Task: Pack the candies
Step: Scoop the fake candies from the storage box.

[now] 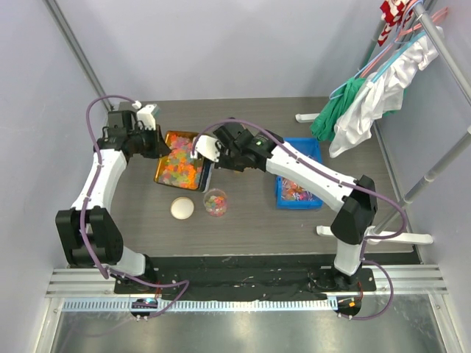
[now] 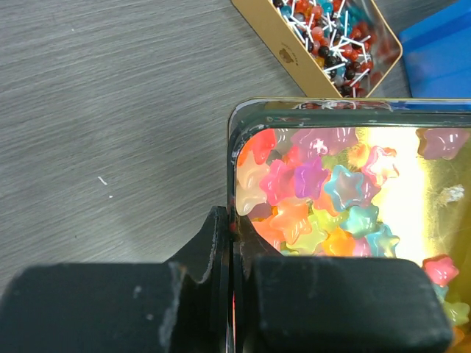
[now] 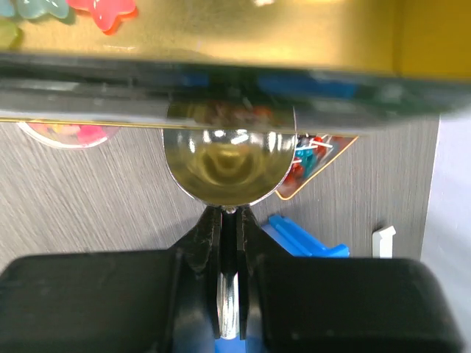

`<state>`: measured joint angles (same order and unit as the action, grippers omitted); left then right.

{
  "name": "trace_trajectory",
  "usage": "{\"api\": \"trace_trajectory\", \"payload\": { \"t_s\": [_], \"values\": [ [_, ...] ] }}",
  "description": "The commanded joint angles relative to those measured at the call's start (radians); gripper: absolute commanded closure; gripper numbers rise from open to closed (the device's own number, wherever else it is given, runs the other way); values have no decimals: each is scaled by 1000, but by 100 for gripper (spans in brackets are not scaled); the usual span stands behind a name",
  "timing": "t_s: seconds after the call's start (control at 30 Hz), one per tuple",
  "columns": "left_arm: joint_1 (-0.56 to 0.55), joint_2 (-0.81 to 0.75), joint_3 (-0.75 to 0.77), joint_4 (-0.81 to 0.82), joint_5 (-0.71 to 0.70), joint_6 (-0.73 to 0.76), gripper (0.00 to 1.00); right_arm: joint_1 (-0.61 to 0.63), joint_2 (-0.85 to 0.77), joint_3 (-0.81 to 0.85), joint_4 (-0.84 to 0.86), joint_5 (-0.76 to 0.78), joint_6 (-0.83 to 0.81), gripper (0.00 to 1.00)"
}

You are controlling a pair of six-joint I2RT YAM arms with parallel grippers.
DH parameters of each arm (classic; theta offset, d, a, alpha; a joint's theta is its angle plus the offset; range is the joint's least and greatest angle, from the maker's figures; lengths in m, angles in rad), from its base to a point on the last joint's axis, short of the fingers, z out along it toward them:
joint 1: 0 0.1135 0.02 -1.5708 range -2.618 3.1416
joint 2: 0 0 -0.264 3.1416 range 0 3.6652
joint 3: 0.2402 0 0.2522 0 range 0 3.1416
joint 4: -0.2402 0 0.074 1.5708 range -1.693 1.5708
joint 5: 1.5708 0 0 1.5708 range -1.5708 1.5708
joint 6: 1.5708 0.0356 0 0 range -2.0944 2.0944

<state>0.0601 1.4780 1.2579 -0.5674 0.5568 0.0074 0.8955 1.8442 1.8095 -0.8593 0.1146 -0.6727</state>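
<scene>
This is a robotics lab test cell, not a lived-in room. Two white robot arms, the left arm (image 1: 99,180) and the right arm (image 1: 316,176), are bolted to an aluminium rail (image 1: 81,283) along the near edge of a grey wood-grain table (image 1: 257,220), with purple cables (image 1: 110,97) looped along them. Plain white panels (image 1: 243,44) on metal posts (image 1: 72,44) box in the far and left edges. By the far right corner stands a white clothes rack (image 1: 444,43) hung with garments (image 1: 375,95).
</scene>
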Motion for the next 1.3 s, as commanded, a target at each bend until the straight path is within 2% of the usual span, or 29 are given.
{"api": "trace_trajectory", "payload": {
  "t_s": [0.0,0.83,0.93,1.1,1.27],
  "values": [
    [3,-8,9,40,20,-34,100,5,-114,45,68,-59,56,99],
    [-6,4,-18,50,6,-30,100,36,-125,179,16,-138,128,99],
    [-6,-2,-15,49,-12,-29,100,37,-115,140,35,-11,95,99],
    [-6,-19,-14,43,-64,-17,100,36,-151,13,133,303,-13,99],
    [-6,-16,-11,43,-60,-20,100,22,-178,-33,189,459,-73,99]
  ]
}}
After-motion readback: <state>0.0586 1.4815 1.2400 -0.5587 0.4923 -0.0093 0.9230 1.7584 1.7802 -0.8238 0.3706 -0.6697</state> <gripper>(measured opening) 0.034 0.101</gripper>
